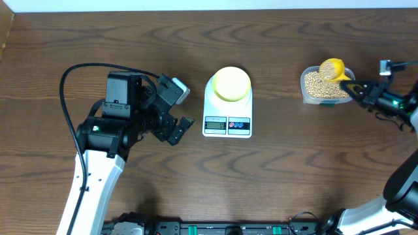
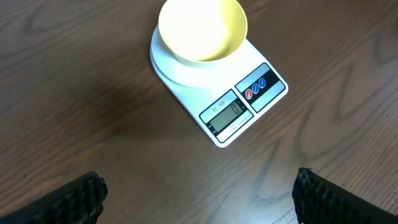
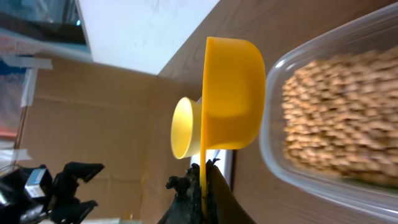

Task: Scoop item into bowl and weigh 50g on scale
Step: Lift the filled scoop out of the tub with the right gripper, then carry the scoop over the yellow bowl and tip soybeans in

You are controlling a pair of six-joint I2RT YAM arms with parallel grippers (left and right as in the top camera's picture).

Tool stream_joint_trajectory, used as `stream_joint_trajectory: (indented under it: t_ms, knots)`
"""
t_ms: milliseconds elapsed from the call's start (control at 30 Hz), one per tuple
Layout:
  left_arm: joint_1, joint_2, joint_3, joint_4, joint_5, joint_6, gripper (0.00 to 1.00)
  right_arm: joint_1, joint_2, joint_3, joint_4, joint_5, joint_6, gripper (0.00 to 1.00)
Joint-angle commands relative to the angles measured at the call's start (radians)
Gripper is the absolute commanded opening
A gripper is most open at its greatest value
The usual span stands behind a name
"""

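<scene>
Small tan-beige beans [image 1: 324, 85] fill the clear plastic tub [image 1: 305, 91], far right. Right hand [image 3: 202, 186] clamps the yellow plastic scoop [image 3: 233, 93], held level; left hand [image 2: 199, 196] gapes. Beans may spill before reaching the pale-yellow bowl [image 1: 232, 83].

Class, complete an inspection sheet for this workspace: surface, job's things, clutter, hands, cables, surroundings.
Surface: dark wood-grain table, no spills seen.
Job's things: empty bowl on the scale, display reads 0; beans in a clear tub; yellow scoop over the tub.
Clutter: nothing seen.
Hands: left hand open, empty, near the scale; right hand shut on the scoop's handle.
Cables: black cable loops beside the left arm.
Surroundings: cardboard beyond the table edge.
</scene>
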Motion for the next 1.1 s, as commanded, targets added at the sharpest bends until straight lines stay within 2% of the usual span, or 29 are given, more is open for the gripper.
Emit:
stream_joint_trajectory:
  t_ms: [0, 267, 500, 600, 867, 1067]
  knots:
    - [0.005, 0.006, -0.003, -0.001, 0.013, 0.016, 0.98, 0.054, 0.009, -0.006, 0.000, -0.053, 0.037, 0.01]
    - [0.005, 0.006, -0.003, -0.001, 0.013, 0.017, 0.98, 0.208, 0.009, -0.006, 0.060, -0.059, 0.134, 0.01]
    - [0.005, 0.006, -0.003, -0.001, 0.013, 0.016, 0.98, 0.351, 0.009, -0.005, 0.258, -0.056, 0.330, 0.01]
    - [0.005, 0.006, -0.003, -0.001, 0.013, 0.016, 0.98, 0.421, 0.009, -0.005, 0.336, 0.008, 0.413, 0.01]
    - [0.005, 0.006, -0.003, -0.001, 0.013, 0.016, 0.98, 0.575, 0.009, -0.005, 0.423, 0.165, 0.462, 0.01]
    - [0.005, 0.006, -0.003, -0.001, 0.013, 0.016, 0.98, 0.663, 0.008, -0.002, 0.437, 0.292, 0.431, 0.01]
